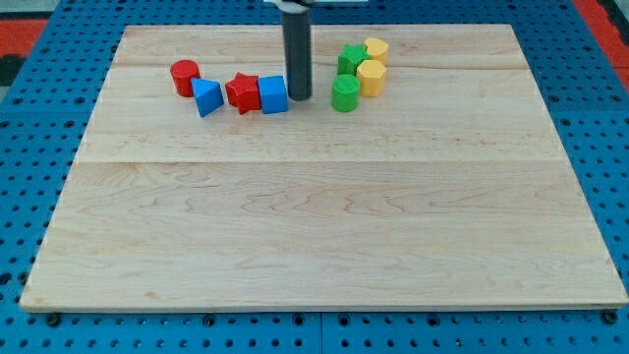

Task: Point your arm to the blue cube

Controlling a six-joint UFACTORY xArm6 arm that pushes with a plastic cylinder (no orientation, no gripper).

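Blue cube sits just left of my tip on the wooden counter; no fingers exist here. Holding position, without nudging, likely suffices.

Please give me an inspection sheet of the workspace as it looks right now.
Surface: wooden board, flat.
Job's things: blue cube near the view's top, touching the red star.
Clutter: red cylinder, blue triangular block, two green blocks, two yellow blocks.
Tool: my tip rests just right of the blue cube, about touching it.
Cables: nothing seen.
Surroundings: blue perforated base.
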